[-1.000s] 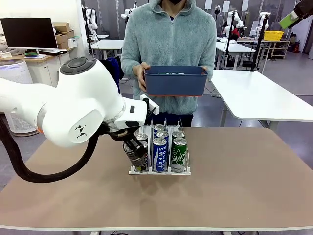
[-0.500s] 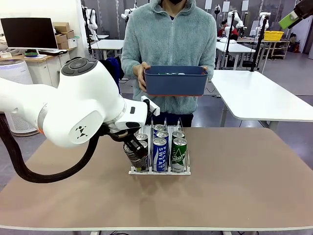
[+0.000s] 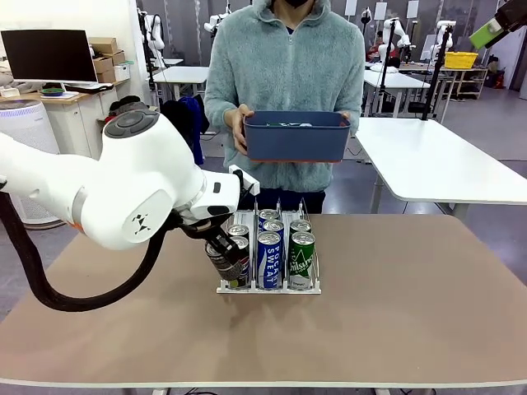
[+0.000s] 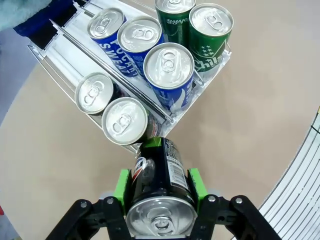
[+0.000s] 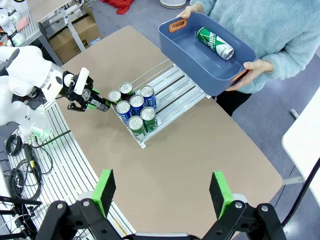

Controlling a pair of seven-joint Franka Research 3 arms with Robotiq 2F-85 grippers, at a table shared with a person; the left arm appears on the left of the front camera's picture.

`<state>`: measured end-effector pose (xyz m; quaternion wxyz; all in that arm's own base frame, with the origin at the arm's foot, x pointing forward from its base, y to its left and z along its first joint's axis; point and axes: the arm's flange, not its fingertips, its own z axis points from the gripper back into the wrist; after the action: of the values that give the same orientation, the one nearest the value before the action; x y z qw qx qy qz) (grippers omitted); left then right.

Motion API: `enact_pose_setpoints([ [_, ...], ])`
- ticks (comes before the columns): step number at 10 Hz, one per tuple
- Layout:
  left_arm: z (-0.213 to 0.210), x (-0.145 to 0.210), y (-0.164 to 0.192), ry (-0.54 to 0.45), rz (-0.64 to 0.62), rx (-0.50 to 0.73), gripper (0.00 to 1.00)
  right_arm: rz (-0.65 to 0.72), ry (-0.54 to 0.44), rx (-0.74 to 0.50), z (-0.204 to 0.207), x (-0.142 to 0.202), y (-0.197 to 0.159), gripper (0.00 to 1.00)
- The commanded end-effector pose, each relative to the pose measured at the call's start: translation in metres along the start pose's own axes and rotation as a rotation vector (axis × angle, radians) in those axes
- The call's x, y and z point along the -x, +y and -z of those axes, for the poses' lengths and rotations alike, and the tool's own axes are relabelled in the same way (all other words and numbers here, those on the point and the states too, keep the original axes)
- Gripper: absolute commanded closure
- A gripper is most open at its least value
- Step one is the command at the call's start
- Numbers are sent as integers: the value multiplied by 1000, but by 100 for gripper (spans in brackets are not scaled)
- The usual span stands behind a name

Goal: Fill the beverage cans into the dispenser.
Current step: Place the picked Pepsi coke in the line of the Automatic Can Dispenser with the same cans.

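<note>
My left gripper (image 4: 160, 186) is shut on a black can (image 4: 159, 175), which lies tilted between the green pads (image 4: 122, 186). The can's far end touches the front of the dispenser's (image 3: 268, 289) left lane, also seen as the black can (image 3: 225, 257) under my left wrist. Two dark cans (image 4: 124, 120) stand in that lane. The middle lane holds three blue Pocari Sweat cans (image 3: 268, 251), and the right lane holds two green cans (image 3: 301, 251). High above the table, my right gripper (image 5: 163, 192) is open and holds nothing.
Across the table a person holds a dark blue bin (image 3: 295, 136) in both hands. One green can (image 5: 215, 42) lies inside it. The brown table (image 3: 395, 313) has free room right of the dispenser and in front of it.
My left arm has shifted a little to the left, and the held black can sits slightly closer against the left lane's front. The person and the bin have not moved.
</note>
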<state>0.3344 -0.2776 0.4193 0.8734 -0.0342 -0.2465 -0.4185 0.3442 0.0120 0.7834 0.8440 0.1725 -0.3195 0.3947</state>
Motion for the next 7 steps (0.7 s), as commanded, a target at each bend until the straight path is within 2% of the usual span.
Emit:
enact_pose_setpoints([
  [1,12,-3,7,-41,32,47,42,-1,1,-5,2,1,0,0],
  [7,40,-11,35,-75,31,45,42,-1,1,-5,2,1,0,0],
])
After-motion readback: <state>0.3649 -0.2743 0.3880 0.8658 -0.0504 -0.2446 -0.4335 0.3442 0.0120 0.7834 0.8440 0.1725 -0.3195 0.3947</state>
